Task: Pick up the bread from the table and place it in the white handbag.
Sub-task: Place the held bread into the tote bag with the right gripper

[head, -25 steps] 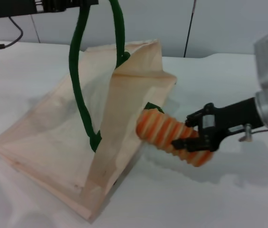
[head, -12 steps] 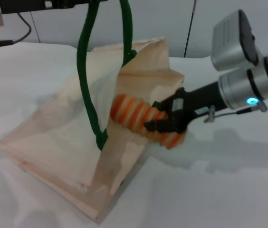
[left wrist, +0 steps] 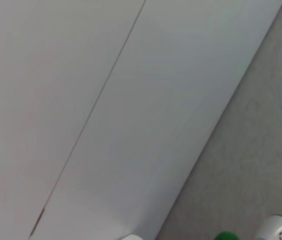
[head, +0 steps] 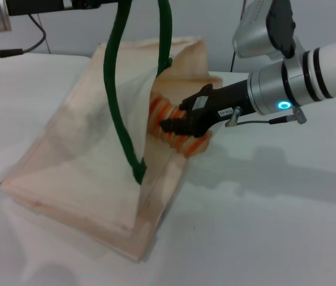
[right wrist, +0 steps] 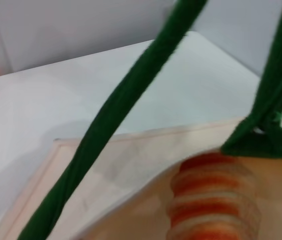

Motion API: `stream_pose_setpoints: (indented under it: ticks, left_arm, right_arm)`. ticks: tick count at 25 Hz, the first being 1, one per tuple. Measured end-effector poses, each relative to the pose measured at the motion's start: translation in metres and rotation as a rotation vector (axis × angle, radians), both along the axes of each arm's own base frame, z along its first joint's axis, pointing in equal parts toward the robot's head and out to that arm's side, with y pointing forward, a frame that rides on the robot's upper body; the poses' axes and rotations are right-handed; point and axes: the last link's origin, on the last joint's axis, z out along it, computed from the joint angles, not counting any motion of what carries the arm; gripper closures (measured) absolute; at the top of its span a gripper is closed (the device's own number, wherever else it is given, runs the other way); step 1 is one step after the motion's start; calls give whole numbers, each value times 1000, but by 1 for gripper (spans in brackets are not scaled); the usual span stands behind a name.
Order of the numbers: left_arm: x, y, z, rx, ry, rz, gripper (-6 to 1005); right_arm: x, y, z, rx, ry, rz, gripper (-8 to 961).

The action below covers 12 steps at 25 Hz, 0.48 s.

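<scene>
The white handbag (head: 78,149) stands tilted on the table (head: 275,226), its mouth held open. My left gripper (head: 96,3) is at the top edge of the head view, shut on the green rope handle (head: 120,107) and holding it up. My right gripper (head: 173,117) is shut on the striped bread (head: 183,142) and holds it in the bag's mouth, half hidden by the cloth. The right wrist view shows the bread (right wrist: 211,200) inside the bag's opening (right wrist: 106,170), under the handle (right wrist: 111,120) and a green tab (right wrist: 261,142).
A pale wall with a dark seam (head: 236,42) stands behind the table. A black cable (head: 37,30) hangs by my left arm. The left wrist view shows wall, a grey surface, part of a white object with holes and a green bit of handle (left wrist: 226,236).
My right gripper has carried the bread left and up from beside the bag into its mouth. My left gripper has kept the handle raised, and the bag has opened wider.
</scene>
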Motion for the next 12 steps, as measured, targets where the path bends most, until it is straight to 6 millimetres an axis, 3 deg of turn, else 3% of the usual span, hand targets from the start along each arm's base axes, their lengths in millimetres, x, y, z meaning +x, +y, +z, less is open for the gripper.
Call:
stream_pose_setpoints:
  ticks: [12]
  left_arm:
    - [4,1,0,3,-4,-9,878]
  right_arm:
    - [6,11,-4,79,-1,-126,687]
